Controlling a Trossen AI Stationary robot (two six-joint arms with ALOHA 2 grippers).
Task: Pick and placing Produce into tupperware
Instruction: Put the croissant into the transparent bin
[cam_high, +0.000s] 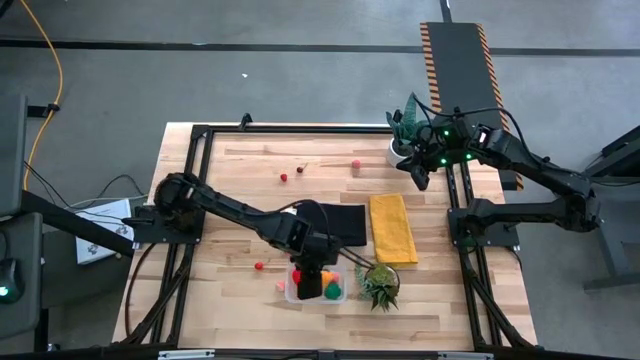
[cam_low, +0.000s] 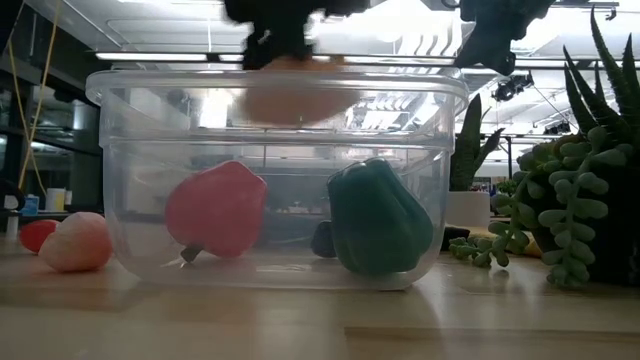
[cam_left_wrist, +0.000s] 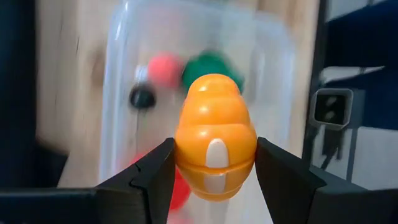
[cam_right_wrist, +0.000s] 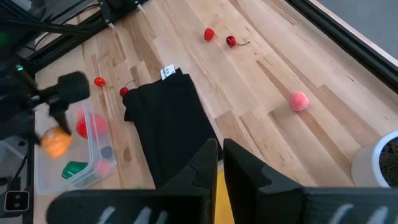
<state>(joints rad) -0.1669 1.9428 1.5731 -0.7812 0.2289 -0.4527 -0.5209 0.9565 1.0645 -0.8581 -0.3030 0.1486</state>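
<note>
Orange produce (cam_left_wrist: 216, 146) above the tupperware (cam_high: 318, 298)
Left gripper (cam_left_wrist: 214, 168) clamps it over the tub; right gripper (cam_right_wrist: 220, 155), fingers together, waits well beyond it

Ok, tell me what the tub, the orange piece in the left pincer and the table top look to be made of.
Tupperware tub: clear plastic, slightly glossy; the red and green produce show through its walls.
Orange produce, held in the left pincer: smooth moulded plastic by its sheen and a seam around it.
Table top: light wood, apparently in joined planks with visible grain.
</note>
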